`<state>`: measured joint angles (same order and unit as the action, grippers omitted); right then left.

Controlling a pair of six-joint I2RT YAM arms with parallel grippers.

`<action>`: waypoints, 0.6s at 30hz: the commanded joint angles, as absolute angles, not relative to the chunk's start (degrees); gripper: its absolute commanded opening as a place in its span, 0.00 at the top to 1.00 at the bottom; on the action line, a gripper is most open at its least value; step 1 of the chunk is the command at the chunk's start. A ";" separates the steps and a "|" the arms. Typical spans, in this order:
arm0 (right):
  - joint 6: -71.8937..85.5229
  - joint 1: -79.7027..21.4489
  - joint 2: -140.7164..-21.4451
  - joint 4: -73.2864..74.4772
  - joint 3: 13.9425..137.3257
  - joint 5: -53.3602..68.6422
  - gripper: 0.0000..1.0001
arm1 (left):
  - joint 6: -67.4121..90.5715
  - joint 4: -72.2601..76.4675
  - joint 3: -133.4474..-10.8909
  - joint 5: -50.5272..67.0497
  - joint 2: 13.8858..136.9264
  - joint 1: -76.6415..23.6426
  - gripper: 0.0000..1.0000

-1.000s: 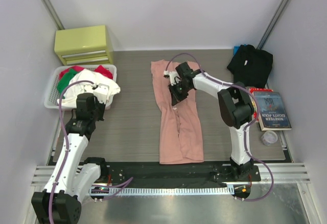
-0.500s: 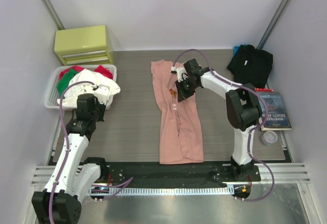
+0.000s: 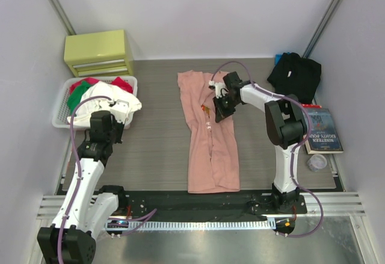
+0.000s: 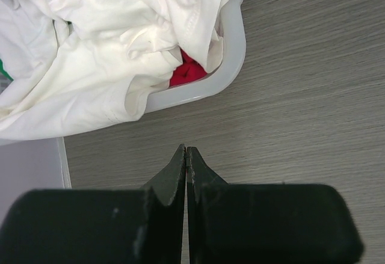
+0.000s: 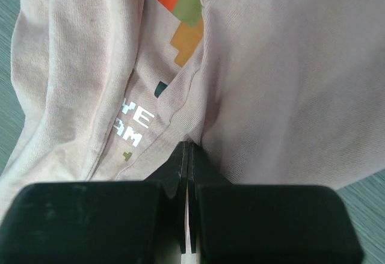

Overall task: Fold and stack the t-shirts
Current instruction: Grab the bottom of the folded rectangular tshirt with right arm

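The salmon-pink t-shirt (image 3: 210, 150) lies lengthwise in the middle of the table, folded into a long narrow strip. Its pixel print and white text (image 5: 135, 125) show beside a raised flap (image 5: 289, 77). My right gripper (image 3: 220, 115) (image 5: 188, 145) is over the shirt's upper right part, shut on the edge of that flap. The black t-shirt (image 3: 295, 74) lies crumpled at the back right corner. My left gripper (image 3: 107, 136) (image 4: 186, 150) hangs shut and empty over bare table, just in front of the basket.
A white basket (image 3: 60, 119) (image 4: 231, 65) at the left holds white, red and green clothes. A yellow-green drawer box (image 3: 99, 52) stands behind it. A book (image 3: 322, 130) and a small clear cup (image 3: 317, 162) lie at the right edge.
My right gripper has moved right and slightly back, drawing the pink flap with it and uncovering the chest print. The left arm has not moved.
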<state>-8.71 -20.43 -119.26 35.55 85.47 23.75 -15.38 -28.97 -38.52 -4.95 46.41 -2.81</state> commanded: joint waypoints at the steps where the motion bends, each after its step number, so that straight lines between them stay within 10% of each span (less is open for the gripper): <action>1: -10.19 -18.99 -116.19 34.98 84.03 23.64 0.99 | -15.29 -27.51 -38.67 -5.18 46.76 -2.37 1.00; 12: -11.60 -16.79 -111.19 35.94 83.23 26.71 0.99 | -15.38 -27.60 -38.15 -5.10 46.67 -2.37 1.00; 18: -12.65 -17.14 -111.45 36.83 83.94 27.42 0.62 | -15.12 -27.33 -38.23 -3.52 48.42 -2.37 1.00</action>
<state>-11.03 -16.67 -114.54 35.88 82.94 25.89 -15.35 -28.95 -38.30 -4.89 47.18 -2.81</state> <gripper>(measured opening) 0.344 0.003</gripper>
